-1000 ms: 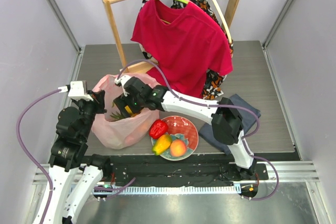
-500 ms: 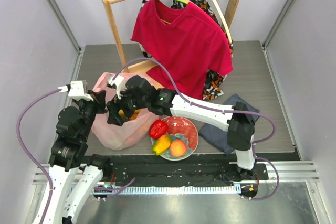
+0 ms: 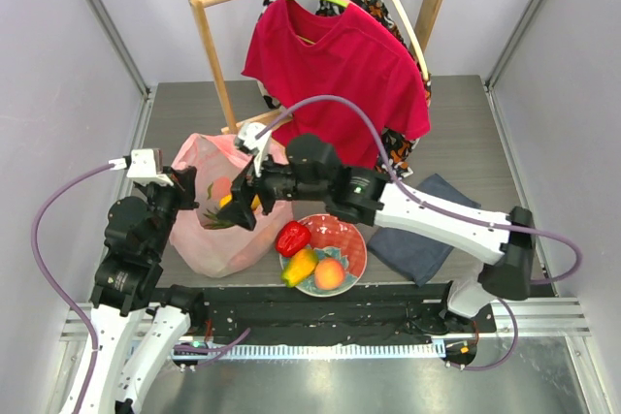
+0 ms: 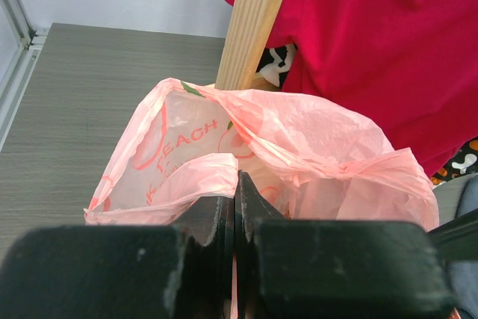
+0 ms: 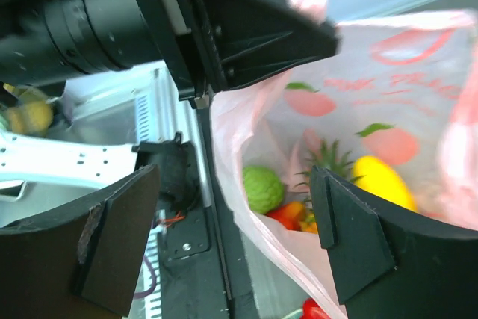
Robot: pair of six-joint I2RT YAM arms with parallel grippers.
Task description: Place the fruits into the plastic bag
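Observation:
The pink plastic bag (image 3: 218, 239) stands at the front left, its mouth held open. My left gripper (image 4: 237, 184) is shut on the bag's left rim (image 4: 187, 177). My right gripper (image 3: 241, 210) is open and empty over the bag's mouth; its fingers (image 5: 112, 237) straddle the near wall in the right wrist view. Inside the bag lie a bumpy green fruit (image 5: 263, 189), a pineapple (image 5: 328, 158), a yellow fruit (image 5: 381, 181) and a red-orange fruit (image 5: 291, 214). A red pepper (image 3: 292, 238), a yellow fruit (image 3: 299, 266) and a peach (image 3: 330, 273) sit on the red plate (image 3: 351, 235).
A wooden rack (image 3: 215, 65) with a red T-shirt (image 3: 335, 84) stands right behind the bag. A folded grey-blue cloth (image 3: 427, 230) lies right of the plate. The black base rail (image 3: 320, 312) runs along the near edge.
My right arm's elbow has swung out to the right and its gripper has risen over the bag's mouth. The left arm has not moved.

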